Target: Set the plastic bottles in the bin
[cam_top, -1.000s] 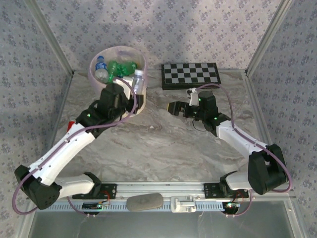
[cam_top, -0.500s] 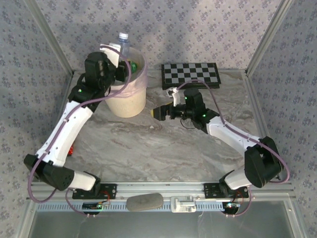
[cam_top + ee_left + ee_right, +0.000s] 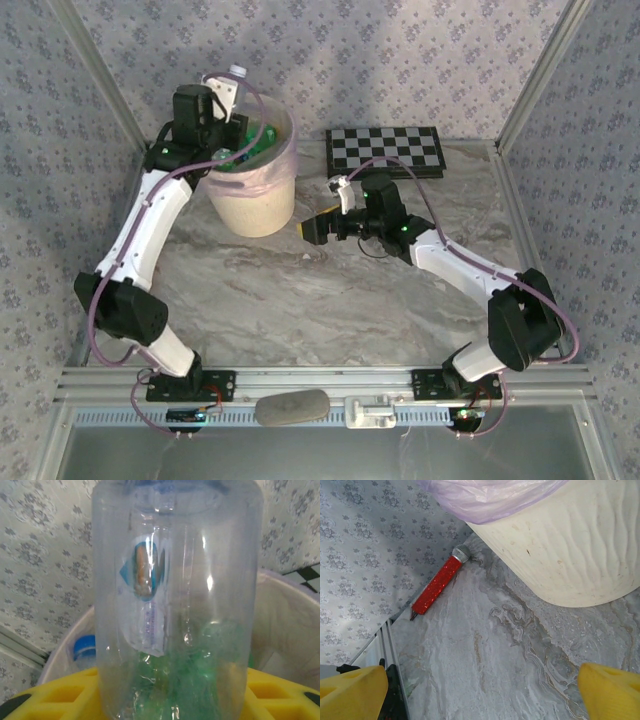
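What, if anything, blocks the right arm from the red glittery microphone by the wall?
Probably yes: the open right end effector faces the red glittery microphone across bare marble table, round cream bin off to one side.

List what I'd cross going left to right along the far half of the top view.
Left hand gripping a bottle over the bin's left side → bin → open right hand → chessboard.
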Robot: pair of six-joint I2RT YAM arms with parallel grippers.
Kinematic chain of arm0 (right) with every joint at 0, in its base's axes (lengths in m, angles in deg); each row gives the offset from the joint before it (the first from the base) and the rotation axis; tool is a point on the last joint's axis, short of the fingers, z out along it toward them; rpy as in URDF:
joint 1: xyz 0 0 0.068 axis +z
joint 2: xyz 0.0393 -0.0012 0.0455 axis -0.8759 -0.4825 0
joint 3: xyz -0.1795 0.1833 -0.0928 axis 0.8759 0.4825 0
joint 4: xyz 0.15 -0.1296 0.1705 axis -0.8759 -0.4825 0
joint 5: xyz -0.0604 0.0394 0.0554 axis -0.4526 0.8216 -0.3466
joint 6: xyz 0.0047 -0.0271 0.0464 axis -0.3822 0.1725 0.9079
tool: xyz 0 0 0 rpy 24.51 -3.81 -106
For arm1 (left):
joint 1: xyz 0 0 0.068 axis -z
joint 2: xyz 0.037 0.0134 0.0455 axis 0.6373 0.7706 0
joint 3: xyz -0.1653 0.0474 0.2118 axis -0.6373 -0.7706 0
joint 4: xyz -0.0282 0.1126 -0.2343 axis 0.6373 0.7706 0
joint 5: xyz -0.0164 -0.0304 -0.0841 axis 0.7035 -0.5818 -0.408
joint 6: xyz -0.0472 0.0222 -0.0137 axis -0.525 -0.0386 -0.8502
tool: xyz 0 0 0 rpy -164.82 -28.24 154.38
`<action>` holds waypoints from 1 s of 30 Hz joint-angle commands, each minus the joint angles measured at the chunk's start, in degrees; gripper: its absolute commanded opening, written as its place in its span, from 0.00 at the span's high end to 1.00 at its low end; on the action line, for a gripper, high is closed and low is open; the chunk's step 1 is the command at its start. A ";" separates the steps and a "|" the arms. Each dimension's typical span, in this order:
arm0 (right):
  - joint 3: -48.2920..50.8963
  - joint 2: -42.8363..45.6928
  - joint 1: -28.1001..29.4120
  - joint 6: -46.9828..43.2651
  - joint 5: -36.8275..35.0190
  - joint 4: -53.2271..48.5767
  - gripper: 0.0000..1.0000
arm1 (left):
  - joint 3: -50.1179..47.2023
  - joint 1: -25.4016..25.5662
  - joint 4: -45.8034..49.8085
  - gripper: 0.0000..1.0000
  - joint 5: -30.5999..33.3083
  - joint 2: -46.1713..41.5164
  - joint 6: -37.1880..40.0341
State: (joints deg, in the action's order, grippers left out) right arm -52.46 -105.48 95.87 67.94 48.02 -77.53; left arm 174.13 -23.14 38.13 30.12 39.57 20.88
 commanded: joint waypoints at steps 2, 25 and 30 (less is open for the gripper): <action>-1.41 -0.18 0.33 -1.26 -1.01 -1.35 0.01 | 3.43 -1.70 3.22 0.47 -0.84 2.19 -1.49; -0.82 1.74 -0.26 -2.93 -9.77 -5.44 0.01 | 9.08 -1.86 12.59 0.04 -4.62 1.75 -13.00; 1.35 4.18 -4.22 -0.32 -17.84 -6.76 0.01 | 2.98 -1.86 7.65 0.00 -2.32 -5.27 -13.51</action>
State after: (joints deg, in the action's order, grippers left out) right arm -52.15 -104.28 94.05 66.59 36.54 -82.84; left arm 179.17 -24.96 49.21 26.75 40.59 8.44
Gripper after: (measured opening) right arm 0.990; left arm 0.996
